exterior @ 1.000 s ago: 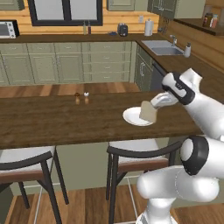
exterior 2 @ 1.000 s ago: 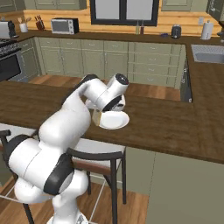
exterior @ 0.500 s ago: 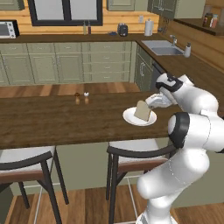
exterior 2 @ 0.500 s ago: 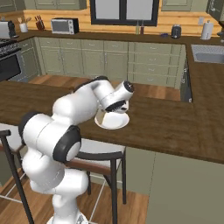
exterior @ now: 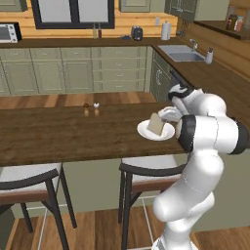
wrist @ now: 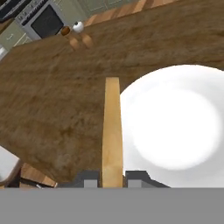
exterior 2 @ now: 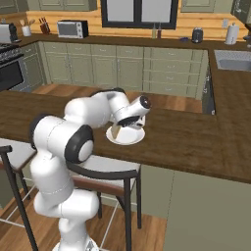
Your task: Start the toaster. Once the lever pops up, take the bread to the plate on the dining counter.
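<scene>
The tan bread slice (exterior: 156, 124) stood on edge over the round white plate (exterior: 146, 132) on the dark wood tabletop (exterior: 58, 134).

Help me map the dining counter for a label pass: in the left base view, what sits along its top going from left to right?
Brown shaker → white-topped shaker → plate with the bread standing over it → claw shut on the bread.

Plate (wrist: 175, 127): right rim cut off by the hand view's edge; in the right base view its far rim is partly hidden behind the hand. Bread (wrist: 112, 131): seen edge-on, lower end hidden between the fingers (wrist: 89, 180). Two small shakers (exterior: 91, 109) on the worktop (exterior: 58, 136): too small to identify.
</scene>
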Robot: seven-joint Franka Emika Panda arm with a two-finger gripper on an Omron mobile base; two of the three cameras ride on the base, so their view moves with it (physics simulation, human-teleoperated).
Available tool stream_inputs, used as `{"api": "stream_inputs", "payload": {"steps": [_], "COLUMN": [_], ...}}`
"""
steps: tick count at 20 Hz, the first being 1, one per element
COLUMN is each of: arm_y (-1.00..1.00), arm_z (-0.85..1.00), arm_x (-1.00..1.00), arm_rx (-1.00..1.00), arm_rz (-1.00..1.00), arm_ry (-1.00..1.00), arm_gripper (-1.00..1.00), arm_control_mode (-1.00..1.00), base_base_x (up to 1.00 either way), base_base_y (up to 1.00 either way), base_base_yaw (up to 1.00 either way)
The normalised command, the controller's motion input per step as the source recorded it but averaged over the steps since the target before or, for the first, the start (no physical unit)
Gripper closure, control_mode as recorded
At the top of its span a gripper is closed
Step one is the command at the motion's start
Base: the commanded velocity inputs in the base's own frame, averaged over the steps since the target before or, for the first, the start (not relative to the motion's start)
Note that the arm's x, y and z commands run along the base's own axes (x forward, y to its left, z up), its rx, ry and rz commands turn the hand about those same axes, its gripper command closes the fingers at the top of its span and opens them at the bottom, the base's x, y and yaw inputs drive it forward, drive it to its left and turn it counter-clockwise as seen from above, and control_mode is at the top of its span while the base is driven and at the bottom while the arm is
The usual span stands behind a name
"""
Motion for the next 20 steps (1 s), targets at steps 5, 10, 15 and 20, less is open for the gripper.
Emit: {"api": "stream_inputs", "payload": {"steps": [5, 10, 15, 20], "arm_y": [0.0, 0.0, 0.0, 0.0], "arm_z": [-0.23, -0.31, -0.32, -0.26], "arm_x": [0.55, 0.25, 0.08, 0.09], "arm_rx": [0.03, 0.02, 0.0, 0.0], "arm_rz": [-0.01, 0.0, 0.0, 0.0], "arm_ry": [0.0, 0.0, 0.0, 0.0], "arm_gripper": [1.0, 1.0, 1.0, 1.0], "arm_control_mode": [-1.0, -1.0, -1.0, -1.0], "base_base_x": [0.0, 0.0, 0.0, 0.0], "base_base_y": [0.0, 0.0, 0.0, 0.0], "base_base_yaw": [0.0, 0.0, 0.0, 0.0]}}
